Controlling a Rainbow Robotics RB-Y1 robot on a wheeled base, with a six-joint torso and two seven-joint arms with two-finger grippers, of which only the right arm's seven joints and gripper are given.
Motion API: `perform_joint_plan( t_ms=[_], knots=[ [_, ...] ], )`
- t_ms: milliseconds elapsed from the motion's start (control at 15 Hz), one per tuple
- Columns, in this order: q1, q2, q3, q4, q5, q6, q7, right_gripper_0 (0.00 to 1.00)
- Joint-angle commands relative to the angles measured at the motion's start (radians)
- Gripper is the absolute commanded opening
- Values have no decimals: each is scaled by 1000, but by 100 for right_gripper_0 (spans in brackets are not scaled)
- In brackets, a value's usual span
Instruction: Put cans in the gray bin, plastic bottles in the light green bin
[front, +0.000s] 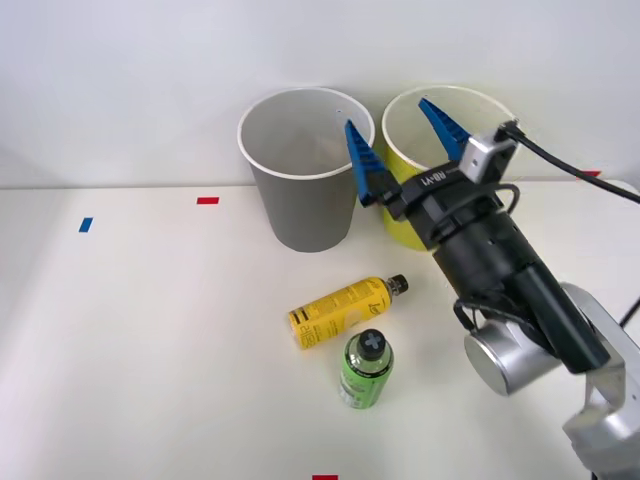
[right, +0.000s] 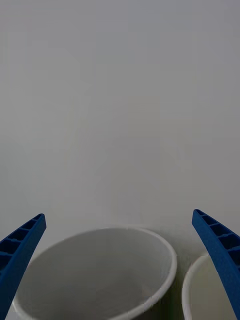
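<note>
My right gripper (front: 395, 130) is open with nothing between its fingers, raised between the rims of the two bins. The gray bin (front: 305, 190) stands at the back of the table, its pale inside (right: 95, 270) showing in the wrist view. The light green bin (front: 400, 225) stands right beside it, partly hidden by my arm, with a slice of its rim (right: 190, 285) in the wrist view. The yellow plastic bottle (front: 340, 310) lies on its side in front of the gray bin. The green plastic bottle (front: 365, 370) stands just in front of it. The can is out of view.
Small tape marks lie on the white table (front: 130, 350): blue (front: 85, 225) and red (front: 207, 200) at the back left, red (front: 325, 477) at the front edge. A plain wall rises behind the bins.
</note>
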Motion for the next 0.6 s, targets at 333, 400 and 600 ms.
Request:
perform_joint_plan(
  t_ms=[333,400,600],
  knots=[
    [484,-36,-117,-304,15,-42,14,100],
    [547,-32,-128,-304,16,-88,14,100],
    [686,-10,-147,-304,16,-163,17,100]
  ],
)
